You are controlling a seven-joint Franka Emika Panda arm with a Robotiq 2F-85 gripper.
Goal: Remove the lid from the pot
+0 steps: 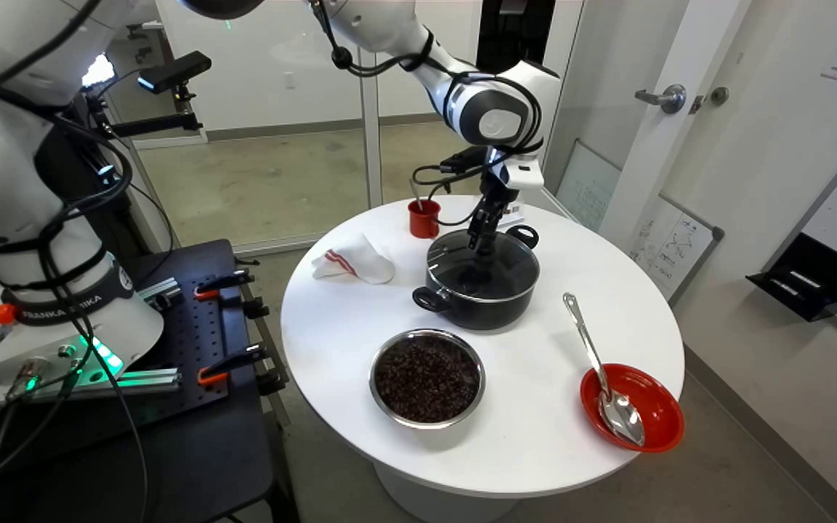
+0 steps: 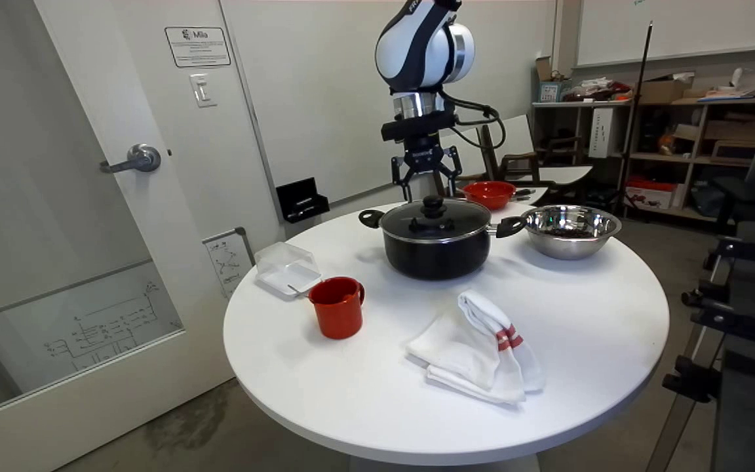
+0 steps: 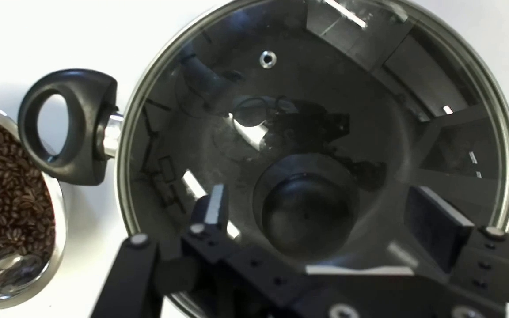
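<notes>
The black pot (image 1: 484, 316) stands on the table with two side handles. The glass lid (image 1: 451, 265) with a silvery rim lies on it; it also shows in an exterior view (image 2: 400, 224). In the wrist view the lid (image 3: 360, 97) fills most of the picture. Its round dark knob (image 3: 307, 216) lies between the finger pads, apart from both. My gripper (image 3: 323, 214) is open and empty above the lid. In an exterior view the gripper (image 2: 430, 191) points down behind the knob (image 2: 432, 204). In an exterior view the gripper (image 1: 484, 245) hides most of the knob.
A steel bowl of dark beans (image 1: 427, 378) stands beside the pot. A red bowl with a spoon (image 1: 662, 407) sits near the table edge. A red mug (image 2: 338, 308), a white cloth (image 2: 476, 351) and a clear plastic box (image 2: 289, 269) are also on the round white table (image 2: 351, 393).
</notes>
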